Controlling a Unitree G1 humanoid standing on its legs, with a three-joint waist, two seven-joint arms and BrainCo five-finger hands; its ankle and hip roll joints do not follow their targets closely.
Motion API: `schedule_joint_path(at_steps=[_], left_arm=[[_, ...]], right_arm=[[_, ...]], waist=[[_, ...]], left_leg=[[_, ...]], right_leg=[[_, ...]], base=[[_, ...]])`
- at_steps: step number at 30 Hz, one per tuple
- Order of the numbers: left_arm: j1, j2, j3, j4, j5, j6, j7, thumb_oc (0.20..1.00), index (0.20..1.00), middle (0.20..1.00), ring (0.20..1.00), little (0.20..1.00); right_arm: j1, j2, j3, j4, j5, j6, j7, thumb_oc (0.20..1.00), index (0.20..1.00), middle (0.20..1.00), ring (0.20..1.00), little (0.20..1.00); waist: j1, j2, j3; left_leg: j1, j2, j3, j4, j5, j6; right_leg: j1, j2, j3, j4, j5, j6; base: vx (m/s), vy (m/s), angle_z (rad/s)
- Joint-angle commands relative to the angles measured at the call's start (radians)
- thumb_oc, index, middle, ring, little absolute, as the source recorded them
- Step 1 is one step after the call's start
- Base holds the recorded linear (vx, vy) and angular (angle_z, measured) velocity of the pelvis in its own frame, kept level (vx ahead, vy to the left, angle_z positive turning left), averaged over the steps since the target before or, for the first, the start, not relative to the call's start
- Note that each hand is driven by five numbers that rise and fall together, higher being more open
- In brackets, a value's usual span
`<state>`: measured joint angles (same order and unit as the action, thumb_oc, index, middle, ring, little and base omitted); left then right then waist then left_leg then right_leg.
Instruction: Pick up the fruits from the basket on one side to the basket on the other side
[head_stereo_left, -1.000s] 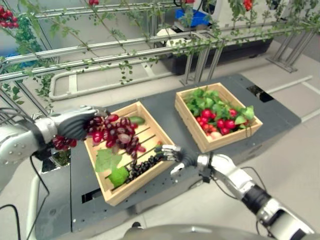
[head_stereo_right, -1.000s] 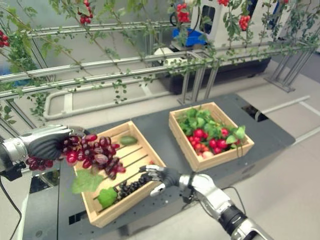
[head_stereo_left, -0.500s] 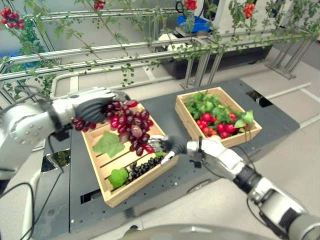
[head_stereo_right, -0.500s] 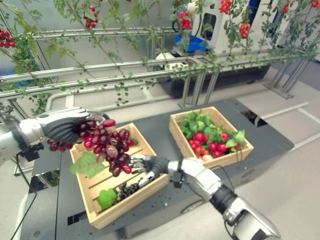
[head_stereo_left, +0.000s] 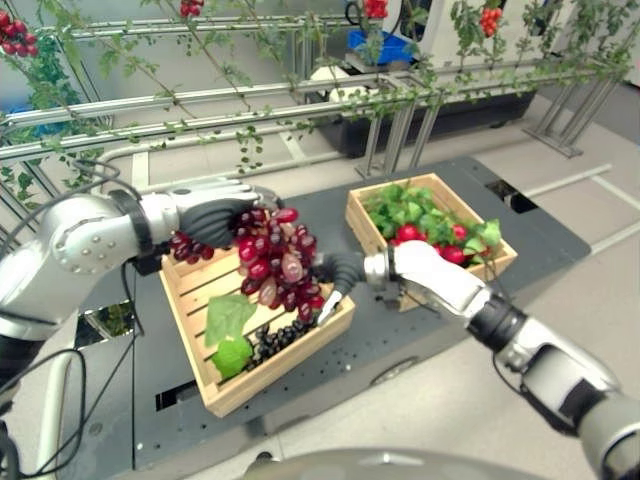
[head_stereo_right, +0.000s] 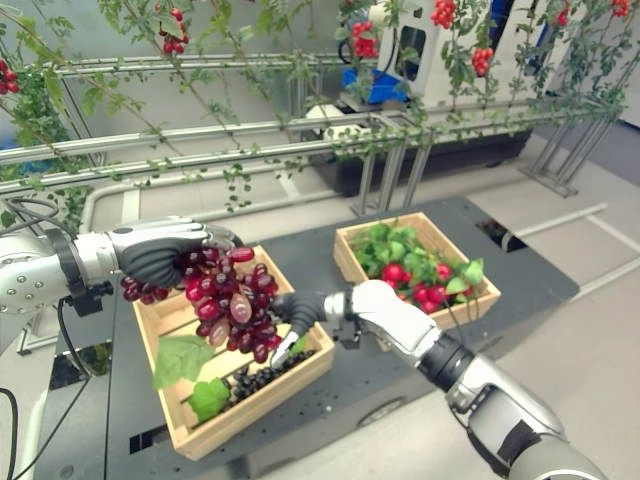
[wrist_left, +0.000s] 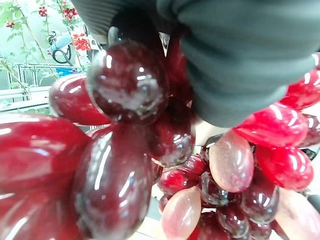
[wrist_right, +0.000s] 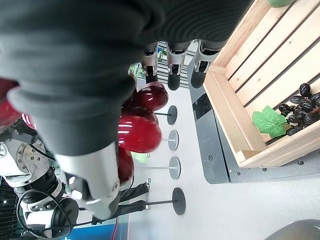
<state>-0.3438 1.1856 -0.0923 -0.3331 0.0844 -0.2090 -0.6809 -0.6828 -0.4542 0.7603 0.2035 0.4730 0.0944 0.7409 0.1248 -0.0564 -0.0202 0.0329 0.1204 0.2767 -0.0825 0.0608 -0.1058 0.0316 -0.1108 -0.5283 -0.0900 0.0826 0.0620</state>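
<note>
A big bunch of red grapes (head_stereo_left: 275, 265) hangs above the left wooden basket (head_stereo_left: 285, 365), and my left hand (head_stereo_left: 215, 215) is shut on its top. Up close, the grapes (wrist_left: 115, 150) crowd under the hand's dark cover (wrist_left: 240, 50). My right hand (head_stereo_left: 340, 268) is open against the bunch's lower right side, fingers (wrist_right: 173, 75) straight beside the grapes (wrist_right: 140, 132). In the left basket lie black grapes (head_stereo_left: 275, 340), a green leaf (head_stereo_left: 228, 318) and a green fruit (head_stereo_left: 232, 355). The right basket (head_stereo_left: 395, 184) holds red fruits and greens (head_stereo_left: 430, 225).
Both baskets stand on a dark table (head_stereo_left: 440, 330). Behind it runs a metal rail frame (head_stereo_left: 200, 120) hung with vines and red berry clusters. The pale floor lies to the right of and in front of the table.
My left hand has carried the grape bunch up and to the right over the basket. My right hand has risen from the basket's front edge to the bunch's lower side.
</note>
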Motion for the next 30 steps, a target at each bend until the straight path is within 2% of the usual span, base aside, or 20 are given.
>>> schedule_joint_path(at_steps=[1,5,13,22,30], left_arm=[[-0.056,0.006,-0.024,-0.013,-0.037,0.000,0.012,0.200,0.200,0.200,0.200,0.200],[-0.053,-0.007,-0.035,-0.006,-0.034,-0.001,0.006,0.200,0.200,0.200,0.200,0.200],[-0.041,-0.022,-0.044,-0.012,-0.018,-0.008,-0.007,0.200,0.200,0.200,0.200,0.200],[-0.004,-0.058,-0.035,-0.004,0.029,-0.015,-0.013,0.200,0.200,0.200,0.200,0.200],[0.029,-0.096,-0.022,-0.001,0.059,-0.013,-0.013,0.200,0.200,0.200,0.200,0.200]], right_arm=[[-0.065,0.033,-0.026,-0.020,0.021,-0.051,-0.009,1.000,1.000,1.000,1.000,1.000],[-0.066,0.043,-0.043,0.001,0.058,-0.052,-0.025,1.000,1.000,1.000,1.000,1.000],[-0.082,0.066,-0.050,0.000,0.159,-0.013,-0.022,1.000,1.000,1.000,1.000,1.000],[-0.133,0.048,-0.061,-0.017,0.206,0.000,-0.027,1.000,1.000,1.000,1.000,1.000],[-0.133,0.091,-0.072,-0.004,0.246,0.011,-0.045,1.000,1.000,1.000,1.000,1.000]], waist=[[0.010,-0.038,-0.015],[0.008,-0.036,-0.015],[0.011,-0.035,-0.013],[0.010,-0.041,-0.014],[0.014,-0.044,-0.013]], left_leg=[[-0.005,-0.041,0.010,0.051,-0.097,0.039],[-0.004,-0.042,0.010,0.049,-0.096,0.040],[-0.005,-0.044,0.010,0.047,-0.094,0.040],[-0.006,-0.042,0.010,0.043,-0.091,0.039],[-0.009,-0.042,0.008,0.044,-0.091,0.040]], right_leg=[[0.020,-0.040,0.006,0.037,-0.079,0.060],[0.020,-0.039,0.006,0.037,-0.079,0.059],[0.020,-0.038,0.007,0.034,-0.077,0.059],[0.018,-0.035,0.011,0.031,-0.077,0.056],[0.018,-0.033,0.009,0.028,-0.075,0.054]], base=[[0.00,0.000,0.00],[0.00,-0.003,-0.02],[0.00,0.000,0.00],[0.00,0.000,0.00],[0.00,0.000,0.00]])
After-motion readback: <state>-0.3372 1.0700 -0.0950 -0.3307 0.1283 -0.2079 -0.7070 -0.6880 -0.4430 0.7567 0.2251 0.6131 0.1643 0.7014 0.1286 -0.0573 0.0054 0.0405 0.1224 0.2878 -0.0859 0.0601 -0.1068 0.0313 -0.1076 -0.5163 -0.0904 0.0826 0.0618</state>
